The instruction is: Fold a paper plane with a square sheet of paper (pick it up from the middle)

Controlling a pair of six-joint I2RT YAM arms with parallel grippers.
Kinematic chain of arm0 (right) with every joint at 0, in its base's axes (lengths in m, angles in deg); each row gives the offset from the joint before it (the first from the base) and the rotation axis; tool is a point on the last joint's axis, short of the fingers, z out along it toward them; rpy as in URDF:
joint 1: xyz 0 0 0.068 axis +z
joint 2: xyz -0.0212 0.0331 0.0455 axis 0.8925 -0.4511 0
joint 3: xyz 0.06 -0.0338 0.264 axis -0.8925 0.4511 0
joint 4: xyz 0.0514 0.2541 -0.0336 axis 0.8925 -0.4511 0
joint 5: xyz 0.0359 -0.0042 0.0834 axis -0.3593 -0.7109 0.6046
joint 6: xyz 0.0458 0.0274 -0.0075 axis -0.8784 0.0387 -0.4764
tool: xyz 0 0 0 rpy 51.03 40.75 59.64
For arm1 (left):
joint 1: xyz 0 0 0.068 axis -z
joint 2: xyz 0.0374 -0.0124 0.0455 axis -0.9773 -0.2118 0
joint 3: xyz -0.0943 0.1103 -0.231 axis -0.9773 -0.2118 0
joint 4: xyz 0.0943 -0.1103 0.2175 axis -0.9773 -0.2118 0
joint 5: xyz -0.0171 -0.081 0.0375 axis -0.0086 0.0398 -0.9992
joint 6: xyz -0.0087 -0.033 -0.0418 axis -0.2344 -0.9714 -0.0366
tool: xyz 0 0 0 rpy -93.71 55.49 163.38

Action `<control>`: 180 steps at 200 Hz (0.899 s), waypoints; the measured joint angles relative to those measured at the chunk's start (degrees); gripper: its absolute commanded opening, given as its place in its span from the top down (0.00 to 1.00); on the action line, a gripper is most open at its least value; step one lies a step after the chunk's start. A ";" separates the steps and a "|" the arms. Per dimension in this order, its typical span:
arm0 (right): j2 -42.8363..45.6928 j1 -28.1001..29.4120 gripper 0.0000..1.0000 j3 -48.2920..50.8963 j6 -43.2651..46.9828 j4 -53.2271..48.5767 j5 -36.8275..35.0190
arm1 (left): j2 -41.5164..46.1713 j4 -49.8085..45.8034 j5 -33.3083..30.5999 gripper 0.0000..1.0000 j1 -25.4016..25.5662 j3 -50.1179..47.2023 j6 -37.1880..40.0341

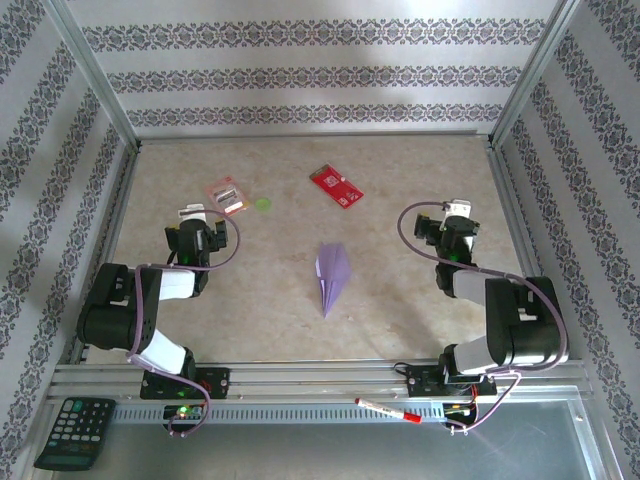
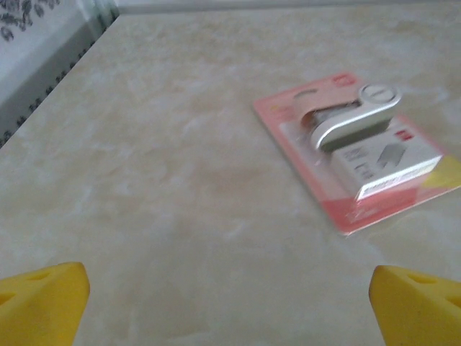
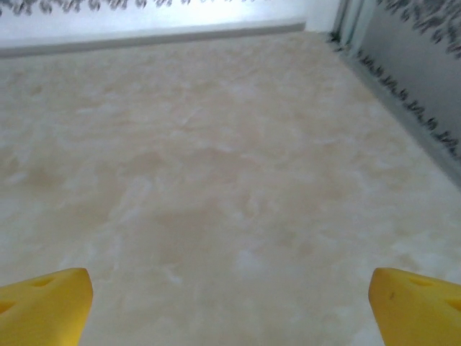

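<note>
The paper plane (image 1: 333, 276) lies flat near the middle of the table (image 1: 250, 300), between the two arms and touched by neither. Its long axis runs roughly near to far with a slight tilt. The long, narrow point aims at the near edge where the arm bases sit, leaning a little to the left, and the broader end faces the back wall. The left gripper (image 1: 196, 216) hangs over the left part of the table with its jaws spread wide and nothing between them. In its wrist view the yellow fingertips (image 2: 43, 299) sit far apart over bare surface, facing a pink-red packet (image 2: 360, 155) just ahead. The right gripper (image 1: 456, 212) is likewise released and empty, and it faces the bare far right corner. The plane lies inward of each gripper and slightly nearer the bases, so either arm would have to swing toward the centre line and draw back a little. The right gripper looks marginally closer, though the difference is slight. A red card (image 1: 336, 186) lies beyond the plane's broad end, well apart from it. The folding itself appears done.
</note>
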 measured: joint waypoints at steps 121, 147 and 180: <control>-3.76 1.14 0.02 2.60 1.57 10.80 2.21 | -2.75 12.46 6.40 0.00 -1.55 -4.59 1.09; -3.76 1.14 0.02 2.60 2.19 10.80 2.21 | -2.78 12.57 6.40 0.00 -1.55 -4.59 1.09; -3.76 1.14 0.02 2.60 2.36 10.80 2.21 | -2.75 12.57 6.40 0.00 -1.55 -4.59 1.09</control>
